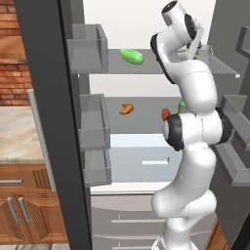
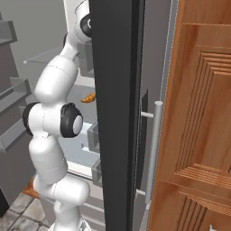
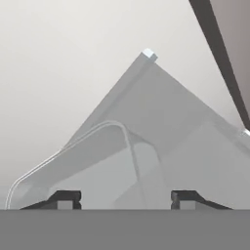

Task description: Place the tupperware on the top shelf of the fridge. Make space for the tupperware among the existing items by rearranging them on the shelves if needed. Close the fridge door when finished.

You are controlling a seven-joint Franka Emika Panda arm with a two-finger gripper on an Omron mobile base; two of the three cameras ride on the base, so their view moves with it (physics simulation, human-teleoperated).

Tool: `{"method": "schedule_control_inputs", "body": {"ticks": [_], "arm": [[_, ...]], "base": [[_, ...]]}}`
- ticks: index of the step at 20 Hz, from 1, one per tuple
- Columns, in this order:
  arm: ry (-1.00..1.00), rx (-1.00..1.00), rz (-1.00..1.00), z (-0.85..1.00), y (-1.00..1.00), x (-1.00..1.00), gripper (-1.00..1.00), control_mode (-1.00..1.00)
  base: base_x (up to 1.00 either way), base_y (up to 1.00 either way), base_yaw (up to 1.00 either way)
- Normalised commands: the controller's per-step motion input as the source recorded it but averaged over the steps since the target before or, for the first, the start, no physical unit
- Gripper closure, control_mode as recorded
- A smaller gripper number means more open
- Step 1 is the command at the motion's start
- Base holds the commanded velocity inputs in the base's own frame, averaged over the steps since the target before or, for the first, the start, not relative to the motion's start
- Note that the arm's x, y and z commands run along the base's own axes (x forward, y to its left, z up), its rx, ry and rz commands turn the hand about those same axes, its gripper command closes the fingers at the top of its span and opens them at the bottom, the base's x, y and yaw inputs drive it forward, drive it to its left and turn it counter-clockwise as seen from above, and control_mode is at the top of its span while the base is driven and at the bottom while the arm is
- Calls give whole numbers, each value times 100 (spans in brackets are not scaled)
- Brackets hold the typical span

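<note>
Clear plastic tupperware box [image 3: 97, 161] sits just under the gripper [image 3: 126, 199], whose fingers stand apart, holding nothing. It looks light, stiff and slippery; grab its rim.

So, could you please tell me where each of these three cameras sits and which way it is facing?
Left base view: behind the arm's left, looking into the open fridge at the cucumber and croissant; the arm rises at right.
Right base view: behind its right, past the dark door edge; the arm rises at left.
Hand view: on the hand, over a clear tupperware rim; the gripper stands open.
Both base views share the croissant.
</note>
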Motion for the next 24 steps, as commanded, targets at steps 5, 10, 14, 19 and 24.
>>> {"method": "schedule_control_inputs", "body": {"ticks": [5, 10, 14, 19, 24], "arm": [[-26, -23, 1, -11, 75, -72, -100, -100], [-10, -16, 3, -25, 71, -100, -100, -100], [-5, -3, 8, -43, 51, -100, -100, -100], [0, 2, 18, -37, 31, -100, -100, -100], [0, 15, 42, -25, 2, -100, -100, -100]], "base": [[0, 0, 0], [0, 0, 0], [0, 0, 0], [0, 0, 0], [0, 0, 0]]}}
